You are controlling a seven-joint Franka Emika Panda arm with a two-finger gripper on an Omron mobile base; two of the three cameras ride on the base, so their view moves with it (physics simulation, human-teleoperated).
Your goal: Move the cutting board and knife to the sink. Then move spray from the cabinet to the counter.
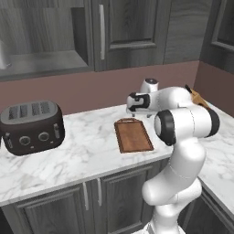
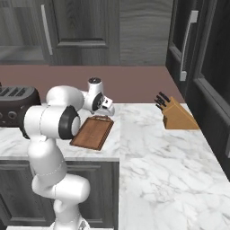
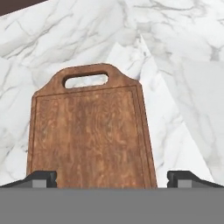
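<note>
The reddish-brown cutting board lies flat on the white marble counter, its handle slot toward the wall. My gripper hangs open just above the board's slot end, with nothing between its fingers. In the hand view the two fingertips stand less far apart than the board is wide. The wall cabinet stands open, and a pale object sits on its grey shelf at the frame's left edge. The sink is out of view.
A dark four-slot toaster sits on the counter left of the board. A tan knife block stands in the right corner. Tall dark cabinets line the right side. Lower cabinets run under the counter.
</note>
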